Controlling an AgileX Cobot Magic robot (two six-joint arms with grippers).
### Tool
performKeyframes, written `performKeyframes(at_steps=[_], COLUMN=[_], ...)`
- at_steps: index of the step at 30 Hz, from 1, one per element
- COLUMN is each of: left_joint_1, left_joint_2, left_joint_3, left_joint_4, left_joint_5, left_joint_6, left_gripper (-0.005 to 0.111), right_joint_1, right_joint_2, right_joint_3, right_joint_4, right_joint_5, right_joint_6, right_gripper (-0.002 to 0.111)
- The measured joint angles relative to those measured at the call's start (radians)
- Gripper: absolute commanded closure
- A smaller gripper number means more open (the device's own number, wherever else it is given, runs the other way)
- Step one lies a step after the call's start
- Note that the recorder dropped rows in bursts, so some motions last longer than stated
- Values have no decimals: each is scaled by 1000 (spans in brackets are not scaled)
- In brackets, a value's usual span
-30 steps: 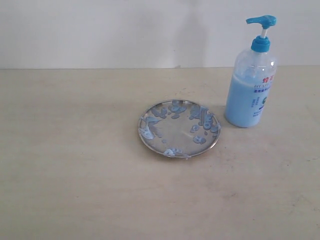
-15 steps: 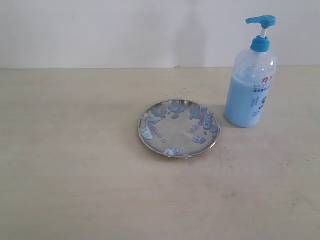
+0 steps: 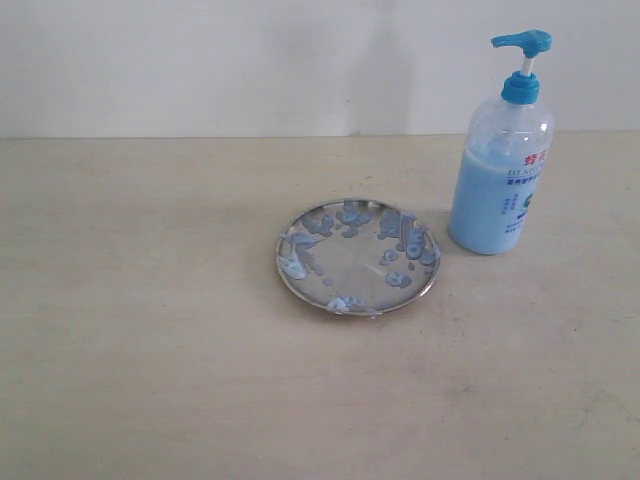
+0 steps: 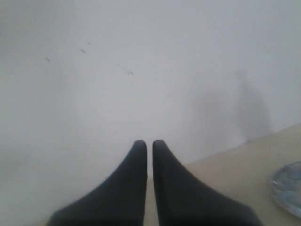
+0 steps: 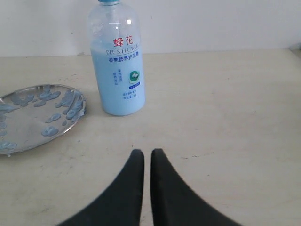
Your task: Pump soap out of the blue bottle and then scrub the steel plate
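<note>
- While neither arm showed in the exterior view, we found the left claw (image 4: 149, 146) drawn in to a thin slit and holding nothing. It faced the pale wall (image 4: 141, 56), and only an edge of the steel plate (image 4: 289, 188) showed in its view.
- The right claw (image 5: 143, 155) was likewise all but closed and empty. It hung over bare counter (image 5: 225, 117), short of the blue bottle (image 5: 117, 70) and pointed toward it.
- We saw the bottle standing upright on the counter just beside the plate, apart from its rim. It was well over half full of pale liquid, and its pump head (image 3: 522, 42) was raised with the spout turned toward the plate's side.
- The plate lay flat near the middle of the counter. Blobs and smears of soap (image 3: 400, 280) were scattered mostly around its edge, and the centre was nearly bare.
- We judged the pumping step to be the one in hand and not yet begun, since neither claw touched anything and the right one was lined up with the bottle. We could not tell whether the soap on the plate counted toward that step.
- The next move, as we read it, called for the right claw to rise to the pump head and press straight down, with the bottle kept from tipping or sliding.
- We saw no sponge, cloth or brush in any view, so we could not say what the scrubbing would be done with.
</note>
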Motion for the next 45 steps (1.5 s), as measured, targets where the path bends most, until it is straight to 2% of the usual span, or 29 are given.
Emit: performKeyframes(at_steps=[4,6,7,9,13,15,17,19,23,30,45], left_joint_1=[0,0,0,0,0,0,0,0,0,4,4], left_joint_2=[-1,-2,-2,6,50,73,89,98,100,10,2], left_joint_3=[-115,-155,-180,-205,-201,-181,-151,-110,-20,135,144], left_joint_4=[-19,52,144,435,1115,1317,1431,1478,1490,1354,1320], left_joint_5=[-70,-81,-85,-86,4,86,164,209,218,194,173], left_joint_6=[146,107,16,-321,-1161,-1431,-1601,-1682,-1731,-1711,-1672], left_gripper=[103,103,103,103,103,103,103,103,103,103,103], right_joint_1=[0,0,0,0,0,0,0,0,0,0,0], right_joint_2=[0,0,0,0,0,0,0,0,0,0,0], right_joint_3=[0,0,0,0,0,0,0,0,0,0,0], right_joint_4=[0,0,0,0,0,0,0,0,0,0,0], right_joint_5=[0,0,0,0,0,0,0,0,0,2,3], right_joint_6=[0,0,0,0,0,0,0,0,0,0,0], right_gripper=[106,106,106,106,106,106,106,106,106,106,106])
